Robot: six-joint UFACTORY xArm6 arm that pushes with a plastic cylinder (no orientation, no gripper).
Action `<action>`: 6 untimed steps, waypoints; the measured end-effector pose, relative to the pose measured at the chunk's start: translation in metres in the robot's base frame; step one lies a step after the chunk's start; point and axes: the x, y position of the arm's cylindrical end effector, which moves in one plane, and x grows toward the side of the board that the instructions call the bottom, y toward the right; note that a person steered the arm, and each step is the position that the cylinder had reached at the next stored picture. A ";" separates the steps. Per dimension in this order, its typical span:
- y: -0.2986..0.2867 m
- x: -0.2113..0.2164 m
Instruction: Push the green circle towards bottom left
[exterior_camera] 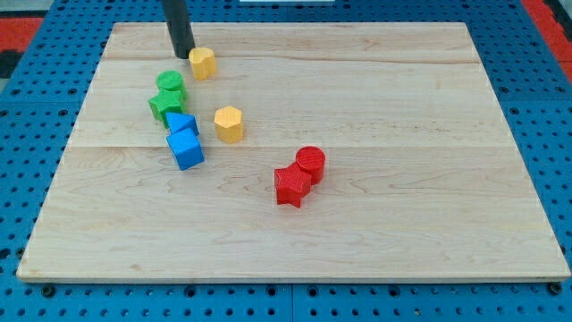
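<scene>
The green circle sits at the upper left of the wooden board. It touches a green star-shaped block just below it. My tip is a dark rod end just above and right of the green circle, with a small gap between them. A yellow block stands right beside the tip on its right.
Two blue blocks lie just below the green pair. A yellow hexagon is to their right. A red circle and a red star touch near the board's middle. A blue pegboard surrounds the board.
</scene>
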 end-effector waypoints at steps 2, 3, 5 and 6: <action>0.003 0.041; -0.045 0.042; -0.084 0.074; -0.132 0.089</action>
